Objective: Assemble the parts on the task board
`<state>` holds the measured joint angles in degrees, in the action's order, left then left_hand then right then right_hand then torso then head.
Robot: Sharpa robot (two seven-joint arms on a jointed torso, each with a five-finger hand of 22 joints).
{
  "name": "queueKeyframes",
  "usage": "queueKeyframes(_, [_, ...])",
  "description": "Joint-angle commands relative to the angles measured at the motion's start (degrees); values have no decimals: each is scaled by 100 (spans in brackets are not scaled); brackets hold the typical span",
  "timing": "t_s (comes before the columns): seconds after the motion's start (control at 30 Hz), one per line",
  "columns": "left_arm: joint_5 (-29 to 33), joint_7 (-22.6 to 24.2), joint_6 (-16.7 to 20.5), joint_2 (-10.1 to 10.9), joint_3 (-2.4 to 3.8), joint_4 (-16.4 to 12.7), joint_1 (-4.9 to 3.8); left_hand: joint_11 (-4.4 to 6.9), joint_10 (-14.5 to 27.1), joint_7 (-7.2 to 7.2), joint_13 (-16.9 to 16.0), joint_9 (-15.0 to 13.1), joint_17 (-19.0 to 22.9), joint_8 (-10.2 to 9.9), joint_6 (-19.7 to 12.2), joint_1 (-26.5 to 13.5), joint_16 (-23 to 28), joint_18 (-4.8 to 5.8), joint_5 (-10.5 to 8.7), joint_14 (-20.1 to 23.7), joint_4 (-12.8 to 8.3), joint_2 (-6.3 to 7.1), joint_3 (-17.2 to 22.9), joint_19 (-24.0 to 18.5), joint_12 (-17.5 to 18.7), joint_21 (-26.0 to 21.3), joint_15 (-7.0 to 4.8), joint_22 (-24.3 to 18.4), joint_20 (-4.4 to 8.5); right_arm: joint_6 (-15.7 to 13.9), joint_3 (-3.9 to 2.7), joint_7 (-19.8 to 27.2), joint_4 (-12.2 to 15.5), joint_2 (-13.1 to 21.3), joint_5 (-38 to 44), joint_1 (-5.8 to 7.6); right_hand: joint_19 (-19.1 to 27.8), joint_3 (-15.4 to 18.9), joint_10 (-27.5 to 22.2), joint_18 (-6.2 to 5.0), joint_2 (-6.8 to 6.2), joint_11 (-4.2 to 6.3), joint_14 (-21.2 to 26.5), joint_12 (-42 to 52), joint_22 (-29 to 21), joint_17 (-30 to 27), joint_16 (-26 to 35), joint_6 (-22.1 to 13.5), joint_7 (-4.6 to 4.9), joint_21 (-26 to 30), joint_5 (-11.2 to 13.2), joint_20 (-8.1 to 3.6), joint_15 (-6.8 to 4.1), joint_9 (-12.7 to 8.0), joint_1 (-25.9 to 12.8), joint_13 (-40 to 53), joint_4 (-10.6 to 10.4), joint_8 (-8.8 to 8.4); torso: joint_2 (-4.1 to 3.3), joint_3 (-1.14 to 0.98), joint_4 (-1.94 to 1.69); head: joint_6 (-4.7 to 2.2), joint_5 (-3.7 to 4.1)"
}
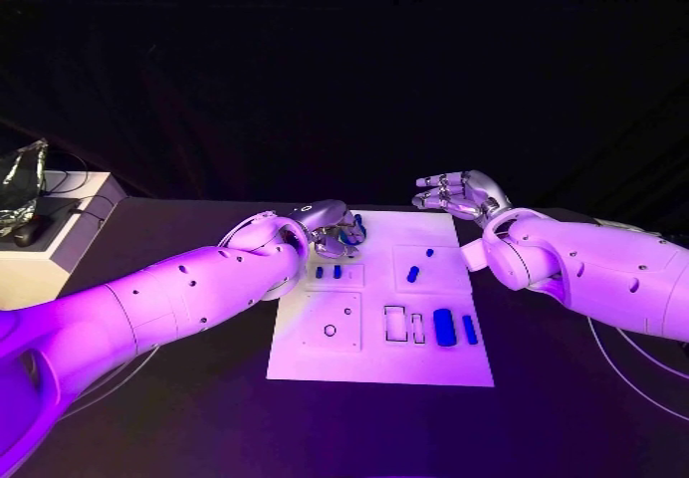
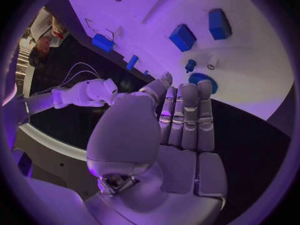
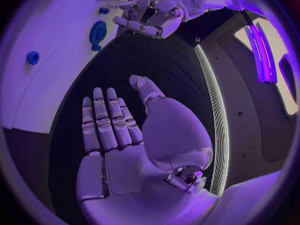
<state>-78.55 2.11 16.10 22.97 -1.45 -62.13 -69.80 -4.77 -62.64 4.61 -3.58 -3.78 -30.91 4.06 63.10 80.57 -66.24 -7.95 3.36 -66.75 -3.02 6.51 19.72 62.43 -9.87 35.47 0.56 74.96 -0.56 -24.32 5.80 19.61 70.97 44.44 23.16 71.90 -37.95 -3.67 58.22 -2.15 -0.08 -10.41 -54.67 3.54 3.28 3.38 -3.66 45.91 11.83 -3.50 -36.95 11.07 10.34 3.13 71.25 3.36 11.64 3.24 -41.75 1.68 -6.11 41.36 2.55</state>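
Note:
The white task board [image 1: 380, 344] lies in the middle of the black table. Two small blue parts [image 1: 328, 271] stand near its far left, two more [image 1: 413, 274] near its far right, and two long blue parts [image 1: 444, 327] lie at its near right. My left hand [image 1: 334, 224] hovers over the board's far left corner, fingers partly curled and holding nothing. A round blue part [image 2: 203, 81] sits just past its fingertips [image 2: 187, 92]. My right hand [image 1: 460, 191] is raised beyond the board's far right corner, flat and empty, with fingers [image 3: 103, 120] apart.
A white box [image 1: 65, 244] with dark items and a shiny crumpled object [image 1: 22, 184] stands at the table's left edge. Thin cables [image 1: 632, 373] trail on the table under my right arm. Outlined recesses [image 1: 331, 321] mark the board's near half.

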Motion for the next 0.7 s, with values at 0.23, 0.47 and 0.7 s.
queueKeyframes(0.23, [-428,-388,-492,-117,-4,164,-2,-18,-15,4,1,-8,221,-37,21,-47,-196,-121,-14,-280,18,116,147,226,242,215,-34,97,23,19,-3,100,17,-8,61,0,32,-13,26,107,-3,-3,-4,-19,-6,-6,35,42,126,21,-32,0,-9,6,-48,-7,12,-14,3,4,3,22,16])
queueKeyframes(0.47, [-457,-469,-574,-171,-6,254,-2,-15,-12,10,2,-3,294,-44,-94,-63,-207,-102,-15,-391,29,140,171,392,317,494,-52,148,38,17,-3,100,20,-7,61,1,32,-13,26,107,-3,-3,-4,-19,-6,-6,35,42,126,21,-32,0,-9,6,-48,-7,12,-14,3,7,-1,24,27])
queueKeyframes(0.7, [-465,-463,-569,-263,-10,374,0,-14,-56,21,2,-3,334,-45,-135,-56,-202,-115,-15,-440,20,139,275,446,378,610,-57,165,31,18,-3,100,34,-15,62,2,32,-13,26,107,-3,-3,-4,-19,-6,-6,35,42,126,21,-32,0,-9,6,-48,-7,12,-14,-4,10,6,28,33])
